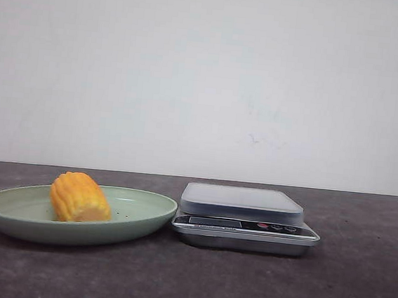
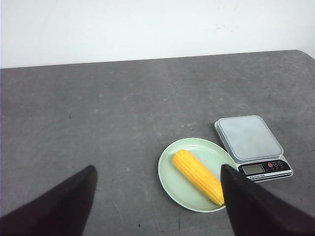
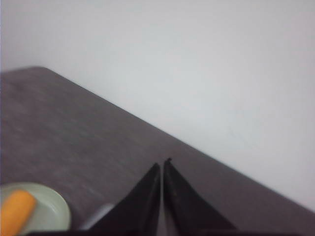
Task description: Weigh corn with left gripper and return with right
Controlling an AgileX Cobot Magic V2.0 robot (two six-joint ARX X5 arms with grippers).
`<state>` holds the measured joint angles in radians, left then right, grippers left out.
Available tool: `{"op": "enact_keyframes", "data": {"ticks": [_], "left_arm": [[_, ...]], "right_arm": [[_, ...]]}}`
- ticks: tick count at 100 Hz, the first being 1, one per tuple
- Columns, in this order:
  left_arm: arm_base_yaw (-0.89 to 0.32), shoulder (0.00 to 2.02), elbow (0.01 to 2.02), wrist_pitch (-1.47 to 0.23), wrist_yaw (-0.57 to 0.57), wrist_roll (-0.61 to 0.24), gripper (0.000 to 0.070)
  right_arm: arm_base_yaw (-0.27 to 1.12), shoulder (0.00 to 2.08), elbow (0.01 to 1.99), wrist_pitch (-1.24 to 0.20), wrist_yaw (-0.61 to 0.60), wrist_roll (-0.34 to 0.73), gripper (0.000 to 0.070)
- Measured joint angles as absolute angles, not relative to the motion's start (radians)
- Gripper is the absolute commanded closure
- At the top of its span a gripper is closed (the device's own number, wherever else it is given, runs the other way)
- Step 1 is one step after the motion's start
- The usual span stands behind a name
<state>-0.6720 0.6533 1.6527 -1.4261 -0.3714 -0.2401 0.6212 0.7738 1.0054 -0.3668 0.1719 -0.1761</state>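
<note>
Corn (image 1: 80, 197) on green plate (image 1: 135, 222), scale (image 1: 246, 219) at 3 o'clock. Left gripper (image 2: 157, 196) wide open, empty; right gripper (image 3: 162, 169) closed, empty. Risk: round cob rolling off plate.

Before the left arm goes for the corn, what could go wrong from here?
The corn is a bumpy rounded cob lying loose in a shallow green plate; a pinch off its middle could roll it or tip the plate.

The scale sits right beside the plate, so a low carry might clip its platform edge.

The left gripper has its jaws wide open and far from the cob, leaving a long approach to line up.
</note>
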Motion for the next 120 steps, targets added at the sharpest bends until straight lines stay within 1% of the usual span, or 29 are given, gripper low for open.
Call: {"op": "enact_keyframes", "data": {"ticks": [6, 12, 29, 45, 60, 73, 89, 120], "left_arm": [[-0.672, 0.653, 1.653, -1.426, -0.371, -0.240, 0.0236], [-0.672, 0.653, 1.653, -1.426, -0.371, -0.240, 0.0236], [-0.672, 0.653, 1.653, -1.426, -0.371, -0.240, 0.0236], [-0.672, 0.653, 1.653, -1.426, -0.371, -0.240, 0.0236], [-0.672, 0.653, 1.653, -1.426, -0.371, -0.240, 0.0236], [-0.672, 0.653, 1.653, -1.426, -0.371, -0.240, 0.0236], [-0.672, 0.653, 1.653, -1.426, -0.371, -0.240, 0.0236], [-0.672, 0.653, 1.653, -1.426, -0.371, -0.240, 0.0236]], "right_arm": [[0.558, 0.717, 0.918, -0.334, 0.128, -0.176, 0.0694], [0.495, 0.646, 0.824, -0.297, 0.109, -0.176, 0.0694], [0.348, 0.400, 0.566, -0.242, 0.107, -0.173, 0.0694], [0.253, 0.178, 0.353, -0.242, 0.108, -0.109, 0.0694], [0.152, 0.048, 0.194, -0.237, 0.093, -0.047, 0.0694], [0.085, 0.004, 0.101, -0.188, 0.019, -0.031, 0.0695], [0.042, 0.004, 0.039, -0.145, -0.112, -0.022, 0.0694], [0.038, 0.004, 0.014, -0.120, -0.124, -0.021, 0.0694]]}}
